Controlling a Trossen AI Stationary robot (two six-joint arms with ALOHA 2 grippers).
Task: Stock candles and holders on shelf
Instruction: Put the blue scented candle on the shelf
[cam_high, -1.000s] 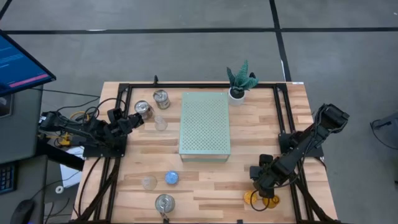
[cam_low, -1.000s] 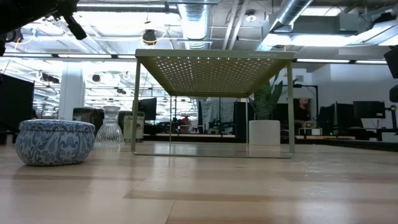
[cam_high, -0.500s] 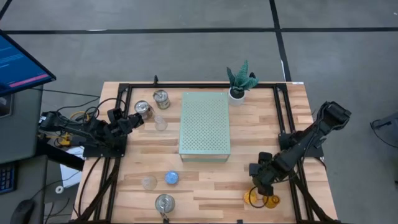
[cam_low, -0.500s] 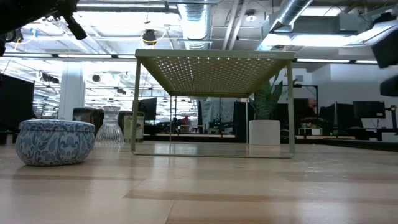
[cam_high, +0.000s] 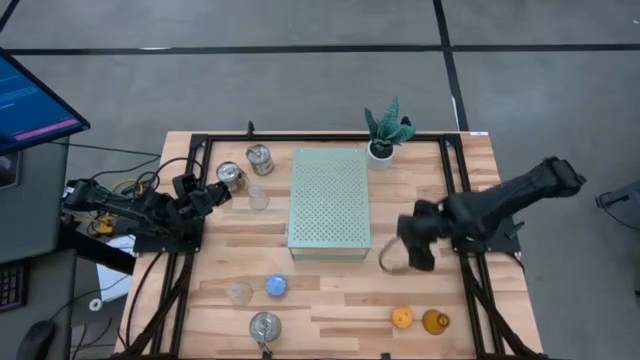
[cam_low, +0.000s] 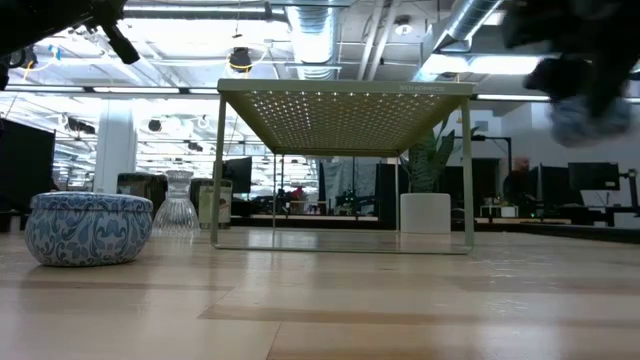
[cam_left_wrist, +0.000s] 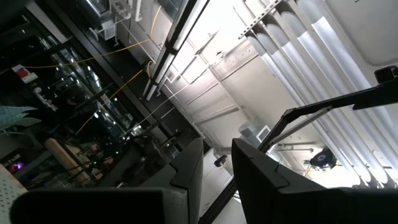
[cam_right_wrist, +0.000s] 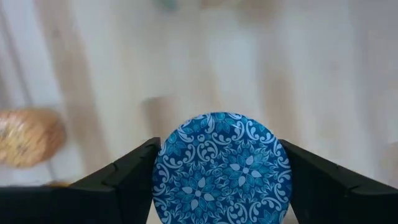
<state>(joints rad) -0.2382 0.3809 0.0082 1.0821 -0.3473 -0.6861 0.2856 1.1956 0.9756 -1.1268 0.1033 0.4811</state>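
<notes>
My right gripper (cam_high: 414, 247) is shut on a blue floral-patterned round candle (cam_right_wrist: 221, 168), held above the table near the mint-green perforated shelf (cam_high: 330, 198), off its near right corner. It shows blurred at the top right of the low view (cam_low: 580, 85). My left gripper (cam_high: 208, 196) waits at the table's left side, empty, with a narrow gap between its fingers (cam_left_wrist: 186, 171). An orange candle (cam_high: 402, 318) and an amber cup (cam_high: 434, 322) stand on the table near the front right. A second blue candle (cam_high: 276, 286) stands near the front left. My right gripper pinches the blue candle between its two fingers (cam_right_wrist: 124, 180), one on each opposite side of its round side wall (cam_right_wrist: 163, 171). The fingers come from above. The candle is lifted clear of the table, its patterned top facing the wrist camera.
Two silver tins (cam_high: 231, 176) (cam_high: 259, 156) and a clear cup (cam_high: 259, 199) stand left of the shelf. A third tin (cam_high: 265, 326) and a clear cup (cam_high: 240, 293) stand at the front left. A potted plant (cam_high: 385, 135) stands behind the shelf's far right corner.
My right gripper has risen from the table's front right and swung toward the far edge and the shelf, carrying the blue candle lifted clear. The orange candle and the amber cup stay where they were and now show uncovered.
</notes>
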